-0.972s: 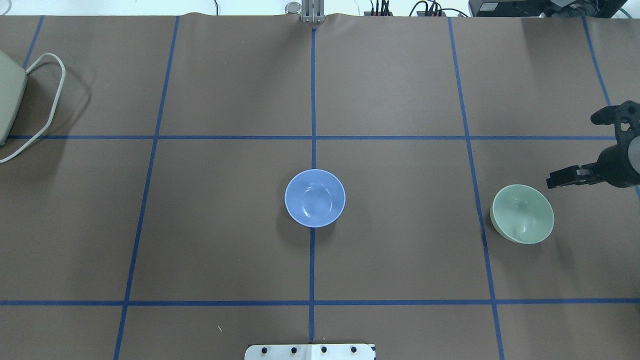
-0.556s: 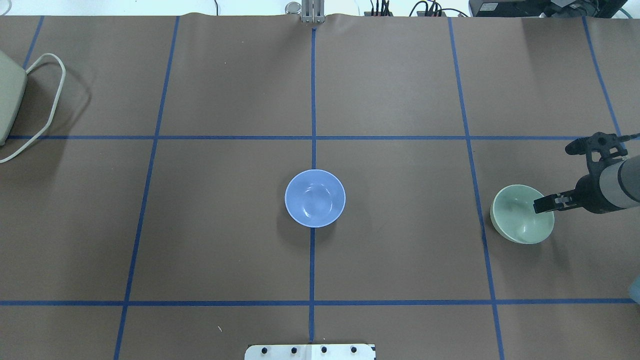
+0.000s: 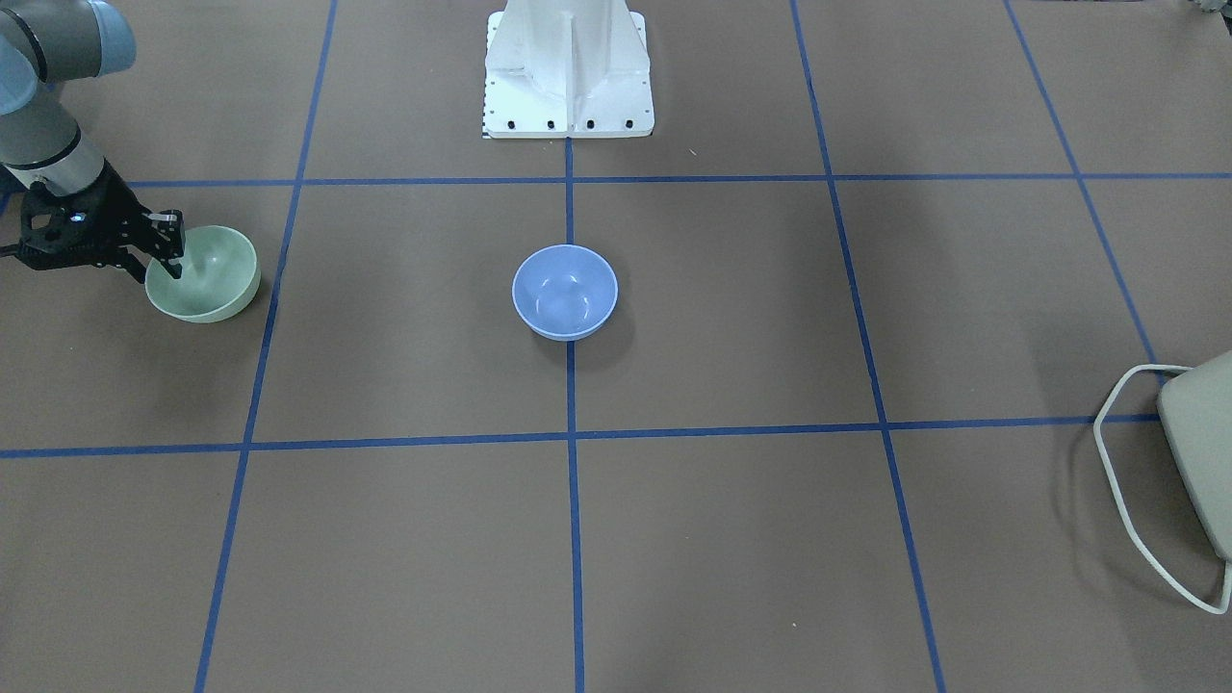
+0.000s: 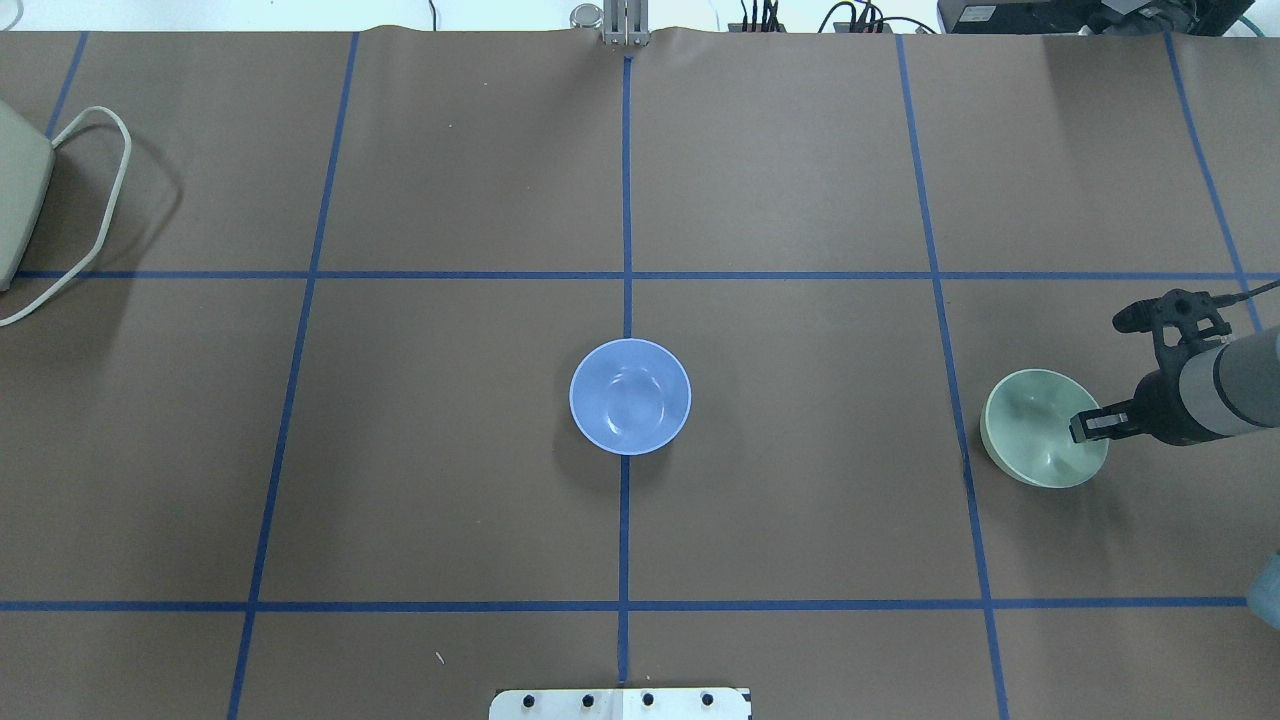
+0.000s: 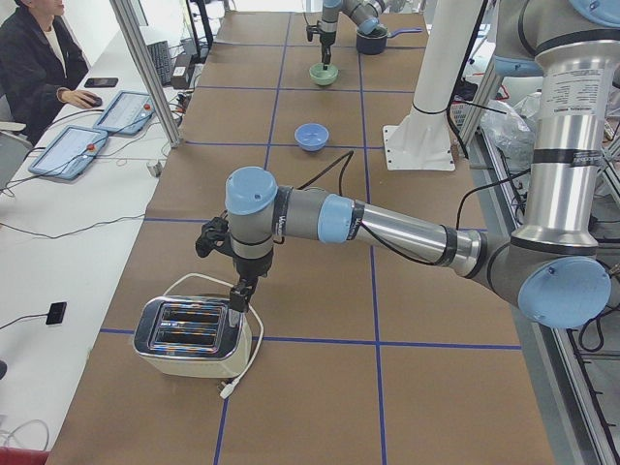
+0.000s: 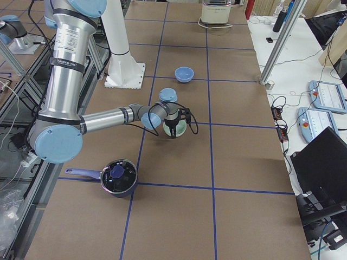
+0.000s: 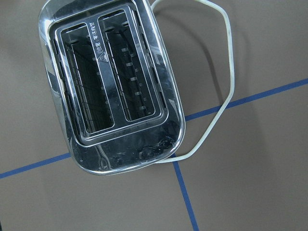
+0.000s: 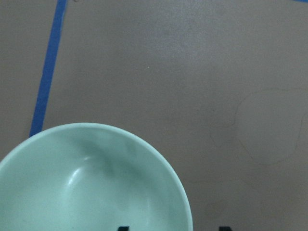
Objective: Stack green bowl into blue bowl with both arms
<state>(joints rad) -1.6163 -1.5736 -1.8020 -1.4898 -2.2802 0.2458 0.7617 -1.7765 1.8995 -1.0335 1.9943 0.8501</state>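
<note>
Taped table (image 3: 731,539): R gripper (image 3: 154,262) open astride green bowl (image 3: 212,274) rim, nothing gripped yet, prob. pre-pinch. Well apart from it: blue bowl (image 3: 565,292), awaiting stack.

Pale mint, plain, glossy: green bowl (image 4: 1030,432), right side. Periwinkle, plain, glossy: blue bowl (image 4: 630,397), centre. table (image 4: 450,450): brown cover w/ grid of blue tape lines (image 4: 624,530). right arm (image 4: 1235,385): grey tube, light-blue caps; right gripper (image 3: 171,248) black. pedestal (image 3: 568,67) white. toaster (image 7: 110,91), left end: chrome, off-white cord (image 7: 226,72). pot (image 6: 118,177), right end: dark, blue-ish handle.
</note>
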